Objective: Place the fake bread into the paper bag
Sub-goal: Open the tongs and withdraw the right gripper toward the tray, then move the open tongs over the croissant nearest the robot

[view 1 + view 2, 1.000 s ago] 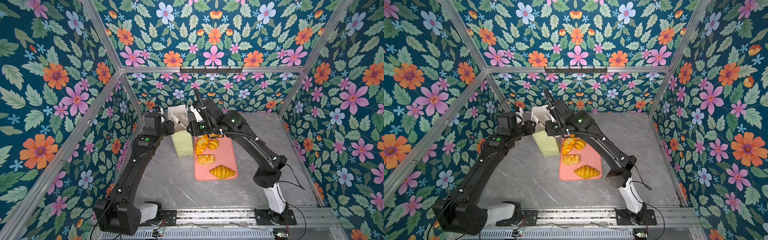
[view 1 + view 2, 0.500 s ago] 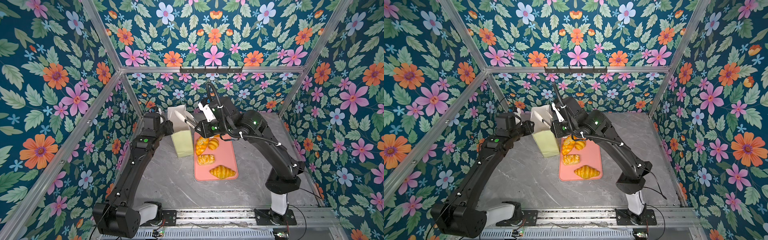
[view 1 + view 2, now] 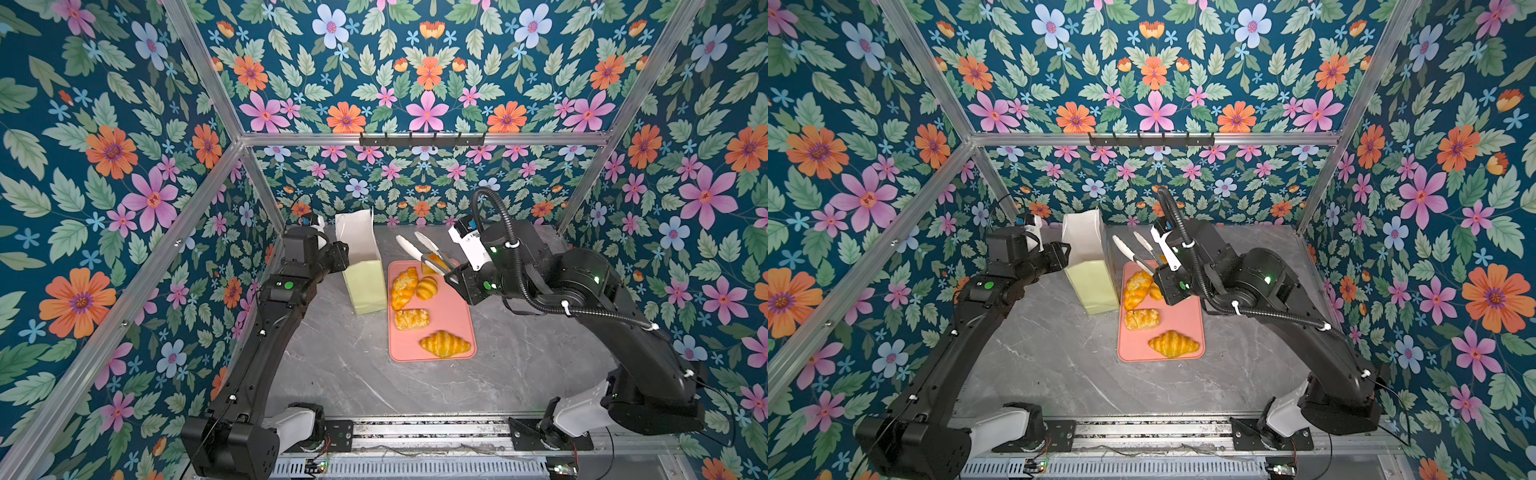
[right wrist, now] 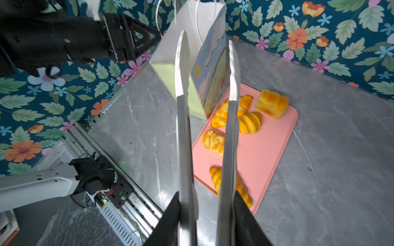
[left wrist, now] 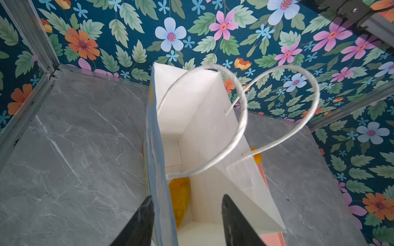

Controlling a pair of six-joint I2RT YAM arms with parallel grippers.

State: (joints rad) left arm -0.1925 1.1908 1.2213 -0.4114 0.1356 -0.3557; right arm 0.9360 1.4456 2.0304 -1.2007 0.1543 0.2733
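My right gripper (image 4: 207,213) clamped on tongs (image 4: 183,138), tips empty near the paper bag (image 4: 164,72), left gripper (image 5: 187,210) spread astride its wall — seemingly fake bread (image 5: 179,196) inside, more on the pink tray (image 4: 266,153).

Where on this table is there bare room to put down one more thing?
Free: the table between the tray and the front rail, and right of the tray. Crowded: the tray's far end, where pastries lie beside the bag.
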